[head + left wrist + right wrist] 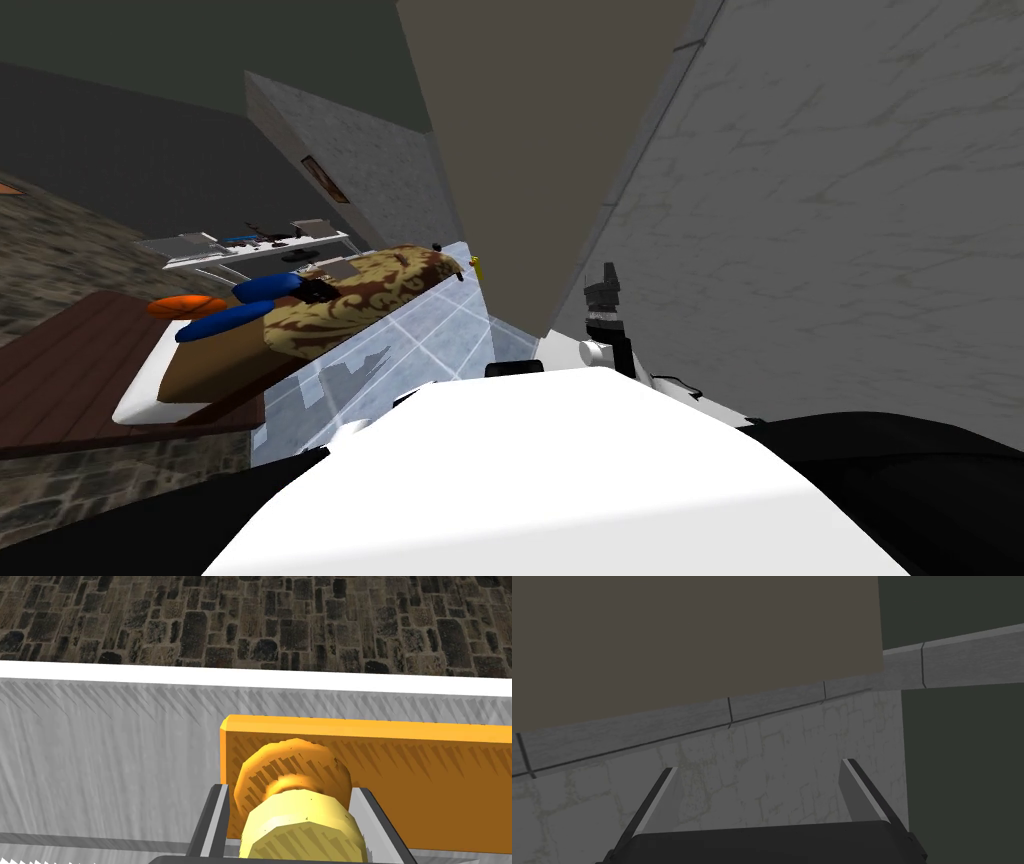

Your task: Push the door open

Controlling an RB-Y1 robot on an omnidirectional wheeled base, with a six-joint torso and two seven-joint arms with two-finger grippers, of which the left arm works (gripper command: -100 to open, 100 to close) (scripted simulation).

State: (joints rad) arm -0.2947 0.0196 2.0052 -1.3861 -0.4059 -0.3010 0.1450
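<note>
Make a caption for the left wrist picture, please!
Left gripper clamps a round yellow door knob on its orange rectangular plate, against a pale grey door, dark cobblestone wall beyond.

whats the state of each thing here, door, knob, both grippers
door: ajar, standing partly open, with the bed in sight past its edge
door knob: held between the left gripper's fingers
left gripper: shut on the door knob
right gripper: open, nothing between its fingers
</note>
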